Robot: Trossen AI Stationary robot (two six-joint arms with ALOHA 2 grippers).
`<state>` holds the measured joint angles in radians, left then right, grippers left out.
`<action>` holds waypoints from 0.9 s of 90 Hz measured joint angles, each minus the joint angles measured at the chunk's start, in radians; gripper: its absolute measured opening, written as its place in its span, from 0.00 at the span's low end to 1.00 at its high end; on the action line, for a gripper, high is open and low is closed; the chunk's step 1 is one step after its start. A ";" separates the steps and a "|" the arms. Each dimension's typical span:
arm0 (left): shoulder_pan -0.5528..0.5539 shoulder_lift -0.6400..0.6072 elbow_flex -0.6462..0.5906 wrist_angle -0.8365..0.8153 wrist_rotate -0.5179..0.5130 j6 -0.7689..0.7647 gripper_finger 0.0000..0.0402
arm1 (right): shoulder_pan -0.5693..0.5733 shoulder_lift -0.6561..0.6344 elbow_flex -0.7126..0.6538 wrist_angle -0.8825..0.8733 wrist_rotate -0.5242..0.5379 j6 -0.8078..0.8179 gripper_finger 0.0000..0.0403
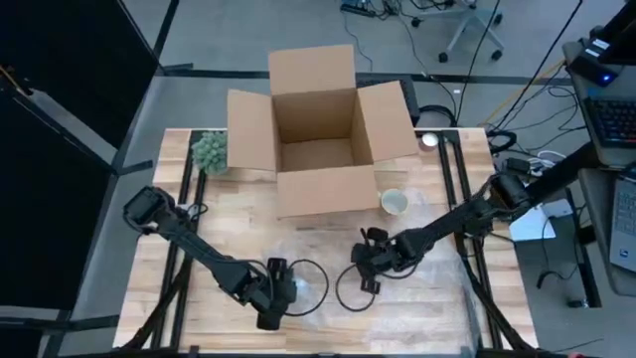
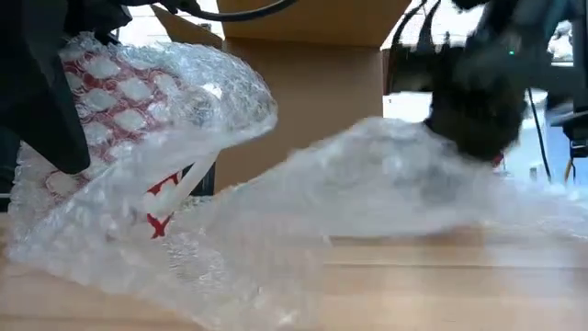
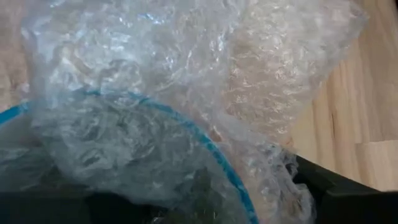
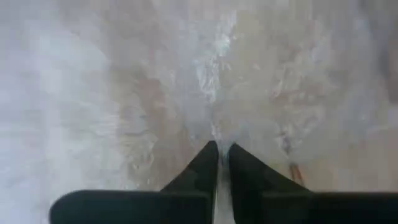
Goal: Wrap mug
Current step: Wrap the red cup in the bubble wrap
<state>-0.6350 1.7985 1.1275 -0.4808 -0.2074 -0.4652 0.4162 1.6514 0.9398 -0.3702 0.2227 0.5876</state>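
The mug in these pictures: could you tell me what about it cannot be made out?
- Mug, low view: bubble wrap veils it; only red-and-white pattern shows.
- High view: left gripper covers it.
- Left wrist view: wrap fills the picture; jaws partly hidden.
- Right gripper: pinches wrap; no mug visible.

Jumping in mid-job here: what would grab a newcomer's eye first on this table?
The open cardboard box at the table's far middle dominates. In front of it, both arms meet over a clear bubble wrap sheet: the right gripper pinches it with jaws nearly closed, while the left gripper is at a red-patterned mug already bundled in wrap.
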 joint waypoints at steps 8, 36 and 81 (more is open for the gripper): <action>0.000 0.000 0.000 0.000 0.001 0.002 0.51 | 0.023 -0.037 0.000 0.056 0.038 -0.020 0.01; 0.005 0.000 0.000 0.000 0.017 0.041 0.51 | 0.043 0.017 0.003 0.582 0.083 -0.258 0.00; 0.004 0.000 -0.001 0.001 0.016 0.061 0.51 | 0.009 0.247 0.004 1.123 0.055 -0.445 0.00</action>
<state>-0.6308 1.7985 1.1267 -0.4801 -0.1913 -0.4042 0.4251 1.8985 0.9436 0.7525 0.2779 0.1421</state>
